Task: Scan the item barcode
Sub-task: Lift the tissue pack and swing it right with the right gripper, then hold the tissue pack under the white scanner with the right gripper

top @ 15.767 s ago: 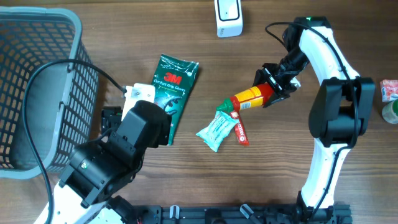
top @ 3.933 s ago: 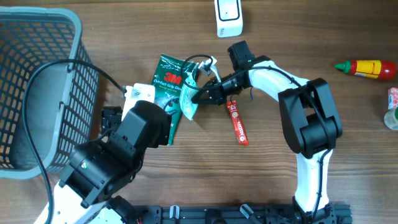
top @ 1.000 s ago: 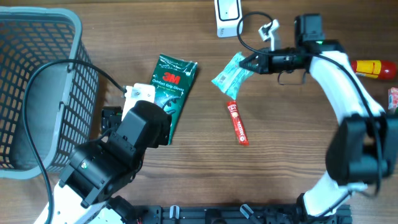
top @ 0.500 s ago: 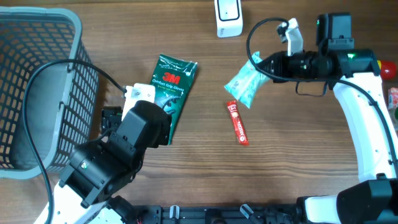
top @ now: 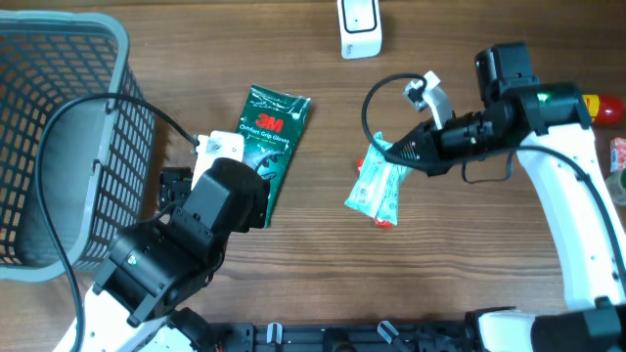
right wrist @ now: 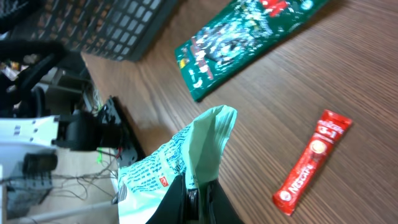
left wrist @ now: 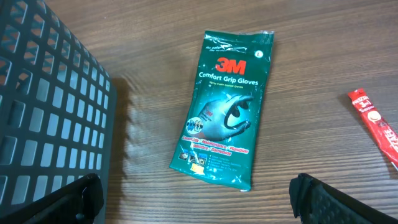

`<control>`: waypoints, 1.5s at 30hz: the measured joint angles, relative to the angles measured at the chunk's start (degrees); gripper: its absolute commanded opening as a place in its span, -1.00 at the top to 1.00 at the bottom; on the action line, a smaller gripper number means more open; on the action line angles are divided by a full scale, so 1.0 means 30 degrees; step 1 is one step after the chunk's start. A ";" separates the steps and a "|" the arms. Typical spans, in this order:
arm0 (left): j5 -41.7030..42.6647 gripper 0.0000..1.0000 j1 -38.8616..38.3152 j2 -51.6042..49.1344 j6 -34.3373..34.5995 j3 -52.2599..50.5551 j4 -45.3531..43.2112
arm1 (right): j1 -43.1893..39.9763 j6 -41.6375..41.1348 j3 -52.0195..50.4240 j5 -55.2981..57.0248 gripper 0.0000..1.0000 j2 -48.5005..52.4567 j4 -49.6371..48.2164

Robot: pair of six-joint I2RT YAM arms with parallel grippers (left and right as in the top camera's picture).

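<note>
In the right claw, pale green packet, pinched by one edge

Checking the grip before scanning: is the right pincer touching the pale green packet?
Touching. The right wrist view shows the right pincer closed on the pale green packet.

The table is viewed straight down from high above, the glove pack lying left of centre. From the left wrist the glove pack is seen near and obliquely, the basket to its left. From the right wrist it is seen tilted, at the top. The glove pack and the red sachet beside it are shared by both wrist views.
</note>
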State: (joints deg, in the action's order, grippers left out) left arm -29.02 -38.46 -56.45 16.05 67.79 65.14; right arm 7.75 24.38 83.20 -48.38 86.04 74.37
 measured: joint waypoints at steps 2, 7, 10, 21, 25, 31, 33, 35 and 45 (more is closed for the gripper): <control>0.0000 -1.00 0.0000 0.0000 0.0000 0.0000 0.0000 | 0.0255 0.0146 0.0000 -0.0015 0.91 -0.0466 0.0175; 0.0000 -1.00 0.0000 0.0000 0.0000 0.0000 0.0000 | 0.1042 0.0386 0.0000 -0.0007 0.91 -0.1428 0.0860; 0.0000 -1.00 0.0000 0.0000 0.0000 0.0000 0.0000 | 0.1559 0.0423 -0.0007 -0.0007 0.91 -0.1749 0.0823; 0.0000 -1.00 0.0000 0.0000 0.0000 0.0000 0.0000 | 0.2055 -0.1348 -0.0911 0.2761 0.91 -0.2055 -0.3636; -0.0007 -1.00 0.0000 0.0000 0.0000 0.0000 -0.0022 | 0.2055 -0.3512 -0.2208 0.5843 0.91 -0.2055 -0.8415; 0.0000 -1.00 0.0000 0.0000 0.0000 0.0000 0.0007 | 0.2047 -0.4852 -0.4277 1.0047 0.91 -0.1931 -1.4695; 0.0000 -1.00 0.0000 0.0000 -0.0007 0.0000 0.0000 | 0.2047 -0.4699 -0.4728 1.1147 0.92 -0.1778 -1.6298; 0.0000 -1.00 0.0000 0.0000 0.0000 0.0000 0.0000 | 0.2047 -0.4291 -0.5005 1.1650 0.91 -0.1705 -1.7588; 0.0000 -1.00 0.0000 0.0000 0.0000 0.0000 0.0000 | 0.2047 0.1399 -0.5224 1.2866 0.91 -0.0299 -2.5208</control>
State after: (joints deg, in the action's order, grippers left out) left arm -29.02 -38.46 -56.45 16.05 67.79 65.14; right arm 13.89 28.58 67.53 -9.78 85.14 -1.26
